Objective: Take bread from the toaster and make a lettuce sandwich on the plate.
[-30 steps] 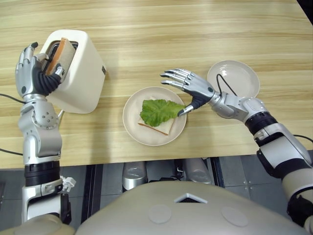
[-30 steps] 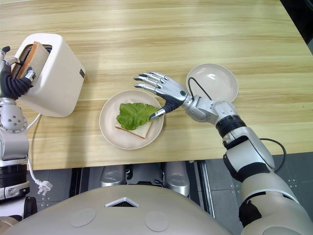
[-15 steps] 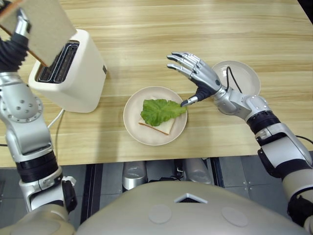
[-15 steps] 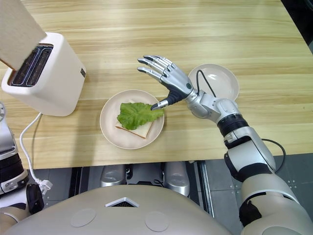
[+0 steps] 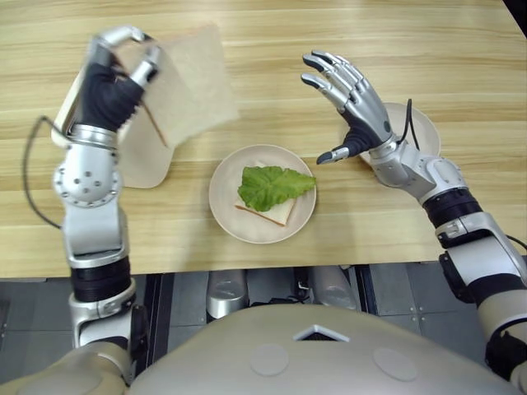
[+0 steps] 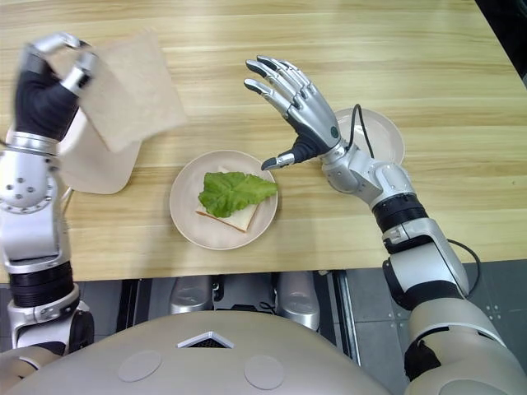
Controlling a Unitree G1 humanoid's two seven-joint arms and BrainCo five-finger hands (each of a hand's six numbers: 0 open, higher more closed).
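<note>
My left hand (image 5: 111,78) is shut on a slice of bread (image 5: 193,82), holding it in the air in front of the white toaster (image 5: 140,156), up and left of the plate. The beige plate (image 5: 226,214) carries another bread slice (image 5: 276,214) with a green lettuce leaf (image 5: 272,185) on top. My right hand (image 5: 350,95) hovers open, fingers spread, above the table to the right of the plate, holding nothing.
A small empty white dish (image 5: 420,132) sits at the right, partly behind my right wrist. The toaster's cord (image 5: 33,164) trails along the left side. Bare wooden table (image 5: 272,33) stretches behind the plate.
My left hand has carried the bread slice up out of the toaster and rightward, toward the plate. My right hand has risen and drawn back from the lettuce.
</note>
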